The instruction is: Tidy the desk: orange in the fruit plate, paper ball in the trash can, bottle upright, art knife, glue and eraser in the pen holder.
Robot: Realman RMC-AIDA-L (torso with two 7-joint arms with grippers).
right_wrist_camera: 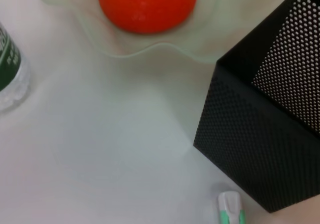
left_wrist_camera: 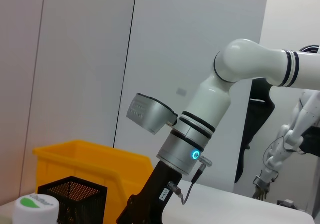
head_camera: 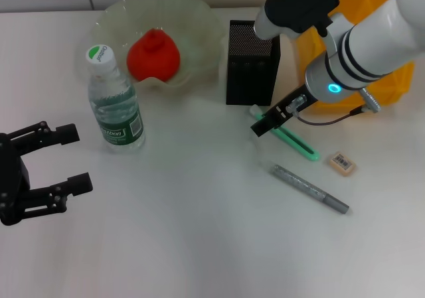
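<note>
Head view: right hand (head_camera: 267,123), grip unreadable, hovers over art knife (head_camera: 292,141); misjudged, it bumps pen holder (head_camera: 251,64). Left hand (head_camera: 56,160) gapes.

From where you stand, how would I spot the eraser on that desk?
Find the black mesh pen holder standing to the left of the yellow trash can. On the table nearer you and to the right lie a green art knife and a grey pen-like stick. The eraser sits just right of these: the only short, beige block, bearing a barcode label.

Orange (head_camera: 153,57) in fruit plate (head_camera: 192,19); bottle (head_camera: 114,103) upright; eraser (head_camera: 342,163) on desk near pen holder (head_camera: 252,62).
</note>
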